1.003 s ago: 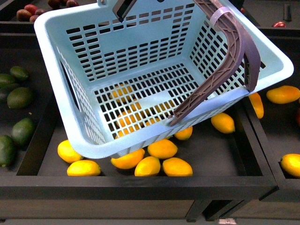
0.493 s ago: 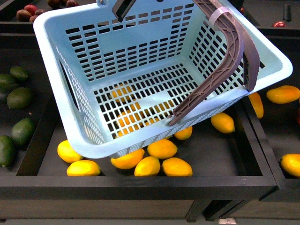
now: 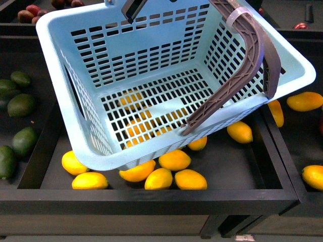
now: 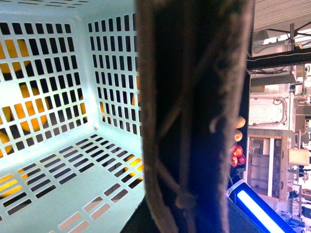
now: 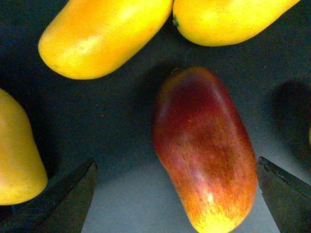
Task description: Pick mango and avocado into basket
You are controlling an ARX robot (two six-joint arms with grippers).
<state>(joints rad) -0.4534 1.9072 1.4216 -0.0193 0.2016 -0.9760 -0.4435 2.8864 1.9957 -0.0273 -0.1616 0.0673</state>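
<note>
Front view: the basket hangs tilted over the middle bin, open side toward the camera and nothing inside it. Its brown handle lies across the right rim. Against the picture a second ago it sits almost where it was, moved at most a trace toward the far left. The yellow fruits under and around it have not moved. The avocados lie in the bin to the left, well apart from the basket, in the same spots as before.

Left wrist view: the handle fills the middle, close and blurred. Beside it the basket's slotted walls and floor show, with yellow fruit visible through the slots. The left gripper's fingers cannot be made out, so I cannot tell whether it clamps the handle.

Right wrist view: the right gripper is spread wide, and its dark fingertips stand on either side of the mango without touching it. The mango, red shading to yellow at one end, lies on the dark bin floor. Two yellow fruits lie just beyond it and a third lies beside one fingertip
</note>
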